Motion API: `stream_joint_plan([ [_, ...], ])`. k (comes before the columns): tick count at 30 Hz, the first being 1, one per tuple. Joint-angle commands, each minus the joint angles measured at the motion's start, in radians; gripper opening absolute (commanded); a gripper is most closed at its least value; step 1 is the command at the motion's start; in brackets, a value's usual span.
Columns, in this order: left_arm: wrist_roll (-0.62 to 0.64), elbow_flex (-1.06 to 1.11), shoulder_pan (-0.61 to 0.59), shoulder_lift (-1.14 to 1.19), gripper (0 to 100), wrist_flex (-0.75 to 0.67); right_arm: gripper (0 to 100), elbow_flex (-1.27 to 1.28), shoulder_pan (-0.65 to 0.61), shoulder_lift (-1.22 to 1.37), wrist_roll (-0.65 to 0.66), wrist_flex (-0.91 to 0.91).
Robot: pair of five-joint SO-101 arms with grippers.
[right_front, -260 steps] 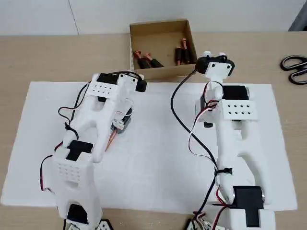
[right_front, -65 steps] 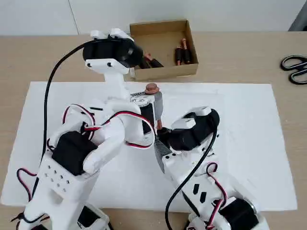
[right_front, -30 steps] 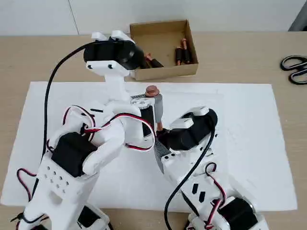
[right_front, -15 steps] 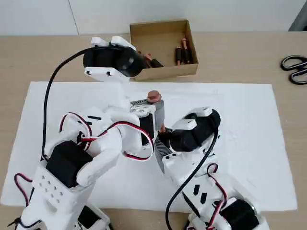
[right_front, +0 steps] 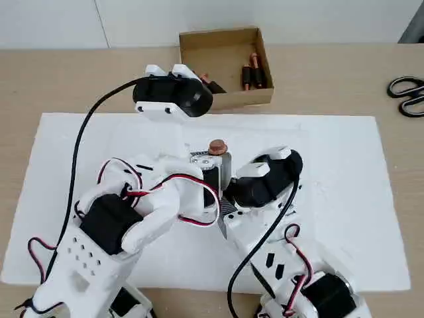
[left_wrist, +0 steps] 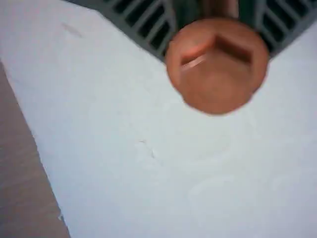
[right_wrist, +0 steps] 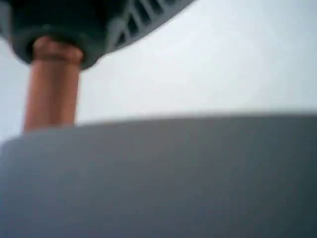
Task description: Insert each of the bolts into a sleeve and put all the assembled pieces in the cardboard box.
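Note:
A copper bolt stands head up over the middle of the white mat (right_front: 344,199), its round head (right_front: 217,146) (left_wrist: 216,64) facing the left wrist camera. My left gripper (right_front: 222,165) (left_wrist: 214,9) is shut around the piece just under the head, ribbed grey fingers (left_wrist: 141,20) on both sides. In the right wrist view the black sleeve (right_wrist: 49,22) sits on the bolt, and the bare copper shaft (right_wrist: 52,84) sticks out of it and passes behind a broad grey jaw. My right gripper (right_front: 227,197) is right below the left one, at the shaft's end.
The cardboard box (right_front: 228,100) stands just beyond the mat's far edge, with assembled pieces lying inside at its left (right_front: 209,84) and right (right_front: 252,69). Black scissors (right_front: 407,93) lie on the wooden table at the far right. The left arm's wrist overhangs the box's near left corner.
The left arm has swung right and toward the front, carrying the bolt head nearer to the right gripper. The right arm has barely moved.

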Motion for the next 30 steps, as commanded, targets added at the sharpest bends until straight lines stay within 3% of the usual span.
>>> stream_joint_plan([
  [1, -0.023, 0.012, 0.002, -0.018, 1, -0.014, 0.4, -0.011, 0.015, -0.008, -0.006, -0.03],
  [8, -0.043, 0.134, 0.003, -0.026, 1, -0.058, 0.4, -0.011, 0.015, -0.008, -0.006, -0.03],
  [30, -0.044, 0.15, 0.005, -0.021, 1, 0.006, 0.4, -0.011, 0.015, -0.008, -0.006, -0.03],
])
